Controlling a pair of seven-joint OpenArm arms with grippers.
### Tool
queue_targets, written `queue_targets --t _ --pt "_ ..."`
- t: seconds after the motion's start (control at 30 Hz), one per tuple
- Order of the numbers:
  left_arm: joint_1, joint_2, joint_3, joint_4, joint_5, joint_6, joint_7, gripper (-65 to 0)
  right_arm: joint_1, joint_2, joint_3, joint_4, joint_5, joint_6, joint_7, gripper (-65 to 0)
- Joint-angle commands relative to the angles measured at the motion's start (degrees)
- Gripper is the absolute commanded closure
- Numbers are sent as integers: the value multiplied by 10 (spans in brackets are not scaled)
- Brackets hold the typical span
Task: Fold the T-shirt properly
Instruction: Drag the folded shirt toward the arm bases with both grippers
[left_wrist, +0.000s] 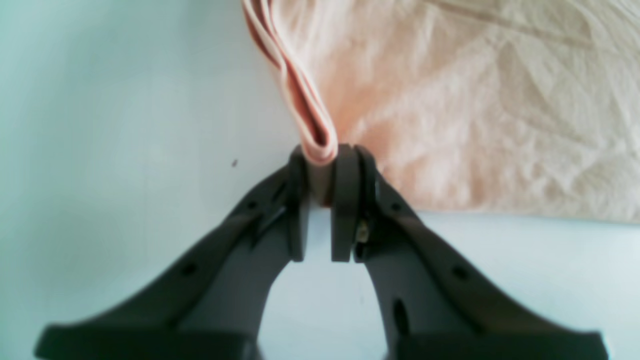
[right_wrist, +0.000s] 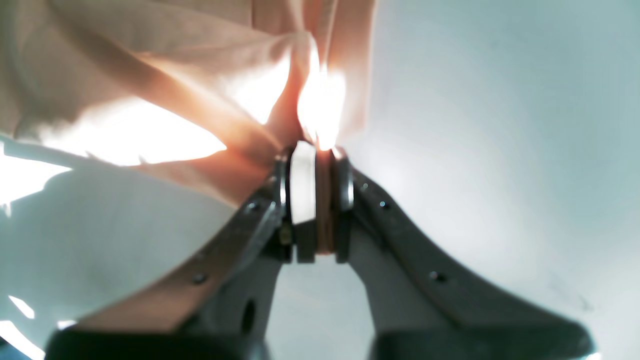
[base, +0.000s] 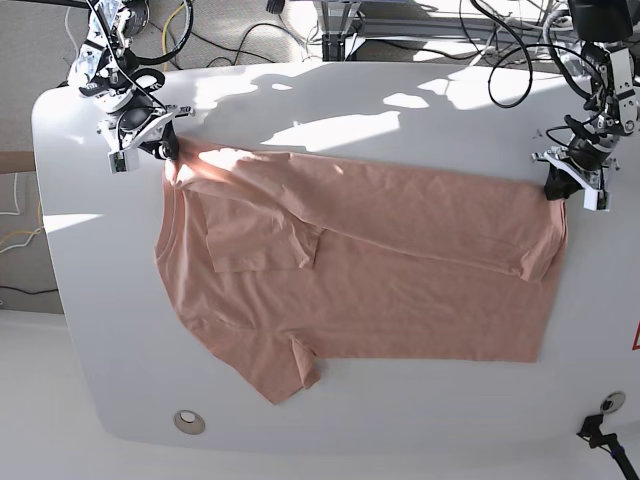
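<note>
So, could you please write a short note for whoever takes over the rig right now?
Left hand: shut on a bunched corner of the T-shirt's hem end, at the far edge.
Right hand: shut on the T-shirt near the shoulder at the collar end, also along the far edge.
T-shirt: spread lengthwise across the white table, with both far corners pinched. One sleeve is tucked over the chest; the other sticks out at the near edge.
Done: both grips on the far edge are set.
Left: probably bring that far edge over toward the near edge, then finish the remaining folds.
</note>
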Motion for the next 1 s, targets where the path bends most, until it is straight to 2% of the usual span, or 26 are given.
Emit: queue_targets --t 0.0,0.13,0.27,0.37,0.5,0.6,0.97 --pt "31 -6 2 13 21 1 45 -58 -20 8 3 24 -14 1 -18 0" --pt "118 -7 1 80 21 1 45 -58 -69 16 4 46 -13 1 -18 0" --pt "199 -2 -15 148 20 1 46 -58 -110 37 5 47 -10 1 -18 0" --pt "250 -1 -34 196 20 1 71 -58 -140 40 5 64 -10 1 -18 0" --pt "301 24 -75 242 21 1 75 -53 -172 47 5 98 -11 1 -18 0" --pt "319 29 -92 252 21 1 75 -1 -179 47 5 108 -11 1 -18 0" --pt "339 39 -92 253 21 1 74 0 -200 47 4 108 -13 1 -18 0"
